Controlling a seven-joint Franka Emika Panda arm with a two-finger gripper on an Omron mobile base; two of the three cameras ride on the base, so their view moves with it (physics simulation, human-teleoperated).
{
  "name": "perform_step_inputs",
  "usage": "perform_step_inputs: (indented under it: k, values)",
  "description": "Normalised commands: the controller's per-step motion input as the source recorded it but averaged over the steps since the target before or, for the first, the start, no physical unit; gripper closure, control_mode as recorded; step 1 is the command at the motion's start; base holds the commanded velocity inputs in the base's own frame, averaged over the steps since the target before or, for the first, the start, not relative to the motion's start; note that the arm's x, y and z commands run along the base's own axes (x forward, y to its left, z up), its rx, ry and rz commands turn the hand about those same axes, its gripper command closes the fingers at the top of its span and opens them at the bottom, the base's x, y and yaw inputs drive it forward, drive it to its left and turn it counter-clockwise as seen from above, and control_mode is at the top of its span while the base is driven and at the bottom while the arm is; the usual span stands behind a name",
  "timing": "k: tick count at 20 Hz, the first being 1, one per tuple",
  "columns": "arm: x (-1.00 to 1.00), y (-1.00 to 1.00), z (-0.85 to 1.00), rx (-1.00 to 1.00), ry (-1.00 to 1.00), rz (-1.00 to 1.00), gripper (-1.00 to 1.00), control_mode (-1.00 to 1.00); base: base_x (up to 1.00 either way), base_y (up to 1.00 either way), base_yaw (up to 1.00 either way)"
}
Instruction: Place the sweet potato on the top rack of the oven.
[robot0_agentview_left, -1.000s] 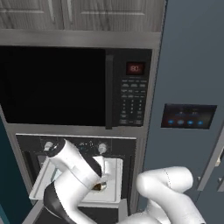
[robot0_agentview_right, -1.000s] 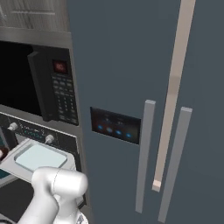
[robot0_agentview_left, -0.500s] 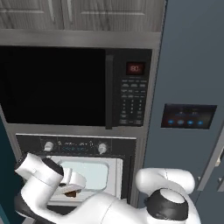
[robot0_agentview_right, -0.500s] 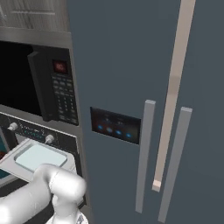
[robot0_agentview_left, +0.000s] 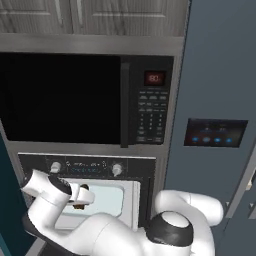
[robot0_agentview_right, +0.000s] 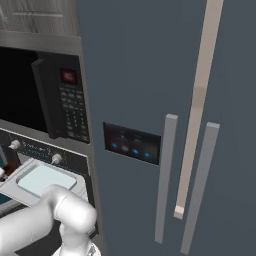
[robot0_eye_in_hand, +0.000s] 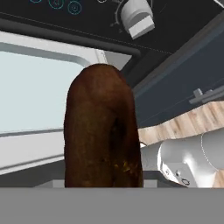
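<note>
The black oven (robot0_agentview_left: 87, 166) sits under the microwave, and its control strip carries two silver knobs. Its top rack (robot0_agentview_left: 112, 198), a light-grey tray with a pale bluish centre, is pulled out in front of it and also appears in the right base view (robot0_agentview_right: 42, 179). My gripper (robot0_agentview_left: 80, 197) hovers over the left part of the rack, shut on the sweet potato (robot0_agentview_left: 79, 205). In the hand view the brown sweet potato (robot0_eye_in_hand: 103, 131) stands large in the middle, hiding the fingertips, with the rack (robot0_eye_in_hand: 35, 92) behind it and an oven knob (robot0_eye_in_hand: 136, 19) above.
A black microwave (robot0_agentview_left: 75, 97) with keypad hangs right above the oven. A dark grey fridge (robot0_agentview_right: 150, 90) with a lit panel (robot0_agentview_left: 215, 132) and long handles (robot0_agentview_right: 165, 175) fills the right side. A teal panel (robot0_agentview_left: 7, 200) borders the oven on the left.
My arm swung left across the rack, carrying the sweet potato from its middle to its left part, then rose slightly. The rack and oven stayed put.
</note>
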Motion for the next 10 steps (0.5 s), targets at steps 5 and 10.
perform_step_inputs:
  k: [5, 10]
  values:
    - [-0.05, -0.54, -0.16, 0.02, -0.09, 0.34, 1.00, -1.00, 0.00, 0.00, 0.00]
    - [0.00, -0.05, -0.35, 0.01, 0.00, 0.08, 1.00, -1.00, 0.00, 0.00, 0.00]
